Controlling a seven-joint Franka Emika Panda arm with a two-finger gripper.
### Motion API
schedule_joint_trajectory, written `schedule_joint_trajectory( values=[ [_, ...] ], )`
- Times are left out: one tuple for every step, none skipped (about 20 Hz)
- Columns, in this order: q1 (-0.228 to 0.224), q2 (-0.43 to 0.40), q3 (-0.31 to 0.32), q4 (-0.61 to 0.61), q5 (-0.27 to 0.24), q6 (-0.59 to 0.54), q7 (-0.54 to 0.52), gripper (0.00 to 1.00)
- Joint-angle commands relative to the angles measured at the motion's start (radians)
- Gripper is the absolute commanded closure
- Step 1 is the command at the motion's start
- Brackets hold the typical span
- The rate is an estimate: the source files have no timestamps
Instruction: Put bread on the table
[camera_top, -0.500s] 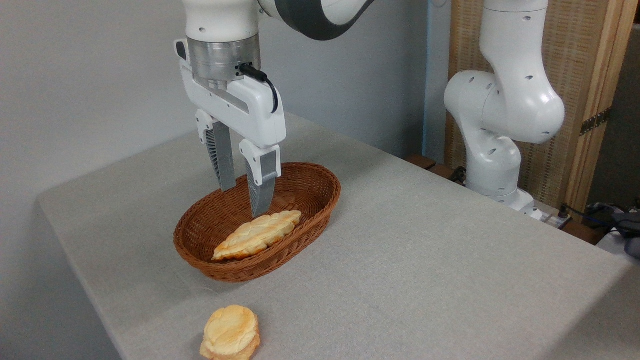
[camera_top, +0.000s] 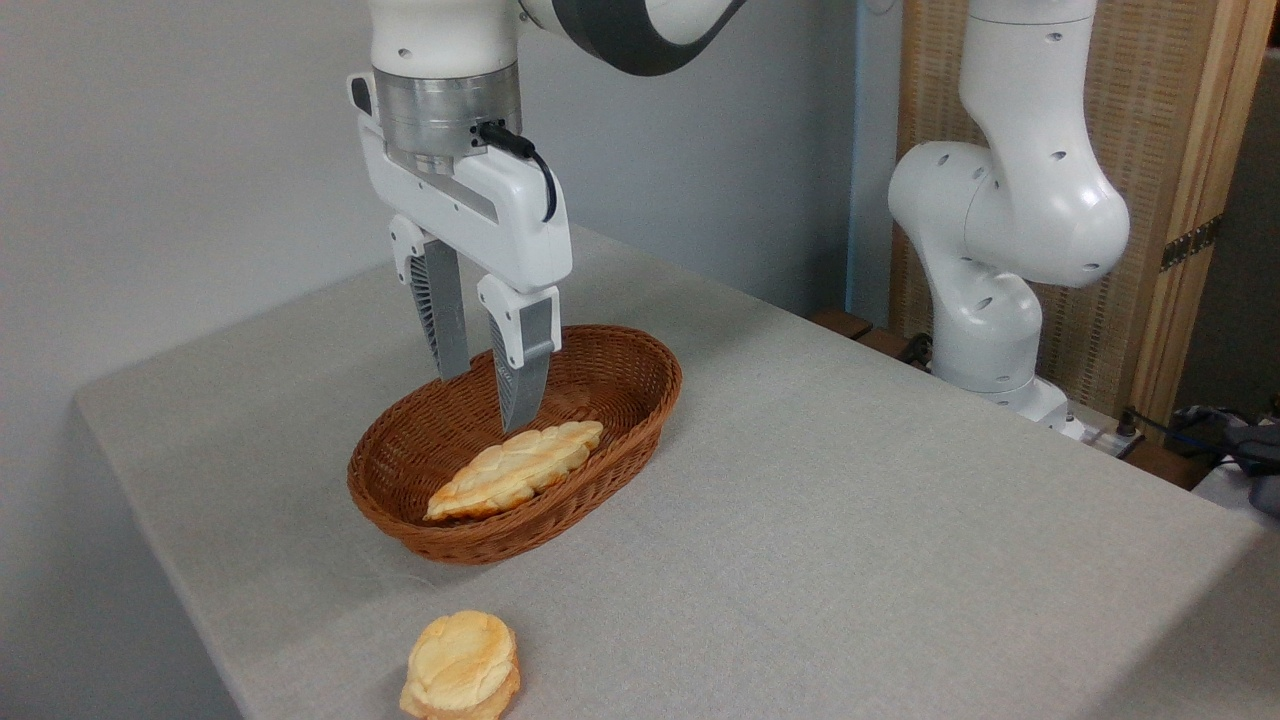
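Bread (camera_top: 515, 469) lies in the basket (camera_top: 640, 385); end effector (camera_top: 486, 403) hangs spread and empty above it.

Table (camera_top: 850, 520): large, rectangular, covered in plain light-grey cloth. Directly on it: brown oval wicker basket (camera_top: 620, 455), left of centre; small round golden bun (camera_top: 461, 667), in front of the basket, well apart, near the table's front edge.

Golden braided bread (camera_top: 515, 468) lies flat in the basket (camera_top: 640, 385) on the grey-clothed table (camera_top: 850, 520).
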Motion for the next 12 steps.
schedule_joint_trajectory(
  values=[
    [-0.005, -0.008, 0.001, 0.012, -0.002, -0.032, 0.006, 0.0],
    [-0.005, -0.008, 0.0, 0.012, -0.002, -0.032, 0.003, 0.0],
    [-0.007, -0.008, 0.0, 0.012, -0.002, -0.032, 0.003, 0.0],
    [-0.008, -0.008, -0.003, 0.012, -0.001, -0.032, 0.001, 0.0],
    [-0.013, -0.008, -0.003, 0.011, -0.002, -0.032, -0.002, 0.0],
    [-0.014, -0.008, -0.003, 0.009, -0.002, -0.034, -0.003, 0.0],
    [-0.016, -0.008, -0.005, 0.006, -0.002, -0.034, -0.003, 0.0],
    [-0.019, -0.008, -0.008, 0.003, -0.002, -0.038, -0.003, 0.0],
    [-0.024, -0.008, -0.019, 0.0, -0.002, -0.038, -0.009, 0.0],
    [-0.025, -0.008, -0.02, -0.001, -0.002, -0.037, -0.017, 0.0],
    [-0.025, -0.008, -0.02, -0.012, -0.004, -0.037, -0.022, 0.0],
    [-0.027, -0.013, -0.022, -0.027, -0.004, -0.035, -0.026, 0.0]
  ],
)
